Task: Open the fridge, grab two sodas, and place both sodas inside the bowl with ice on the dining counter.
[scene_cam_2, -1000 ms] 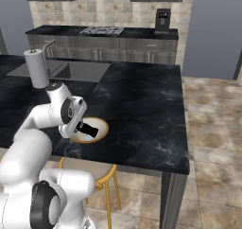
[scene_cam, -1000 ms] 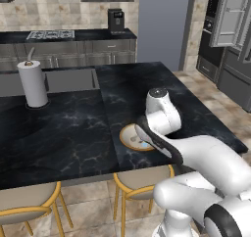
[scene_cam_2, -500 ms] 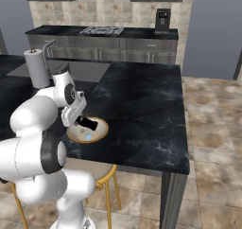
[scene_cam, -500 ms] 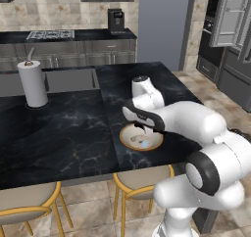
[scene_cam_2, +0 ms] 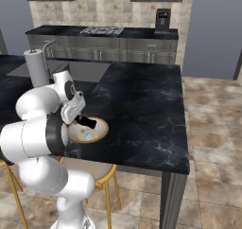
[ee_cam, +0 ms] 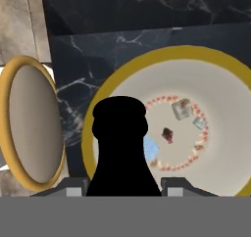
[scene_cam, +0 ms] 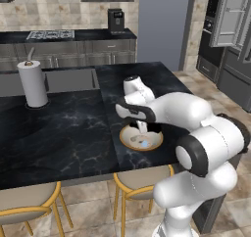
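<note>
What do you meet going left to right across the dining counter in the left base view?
Paper towel roll → sink → bowl with ice, under the gripper holding the bottle.

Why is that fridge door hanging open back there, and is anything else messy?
The fridge door at the far right stands open with nobody at it, which looks odd. Otherwise nothing is spilled. The gripper holds a dark bottle over the bowl on the counter, and the paper towel roll stands upright.
</note>
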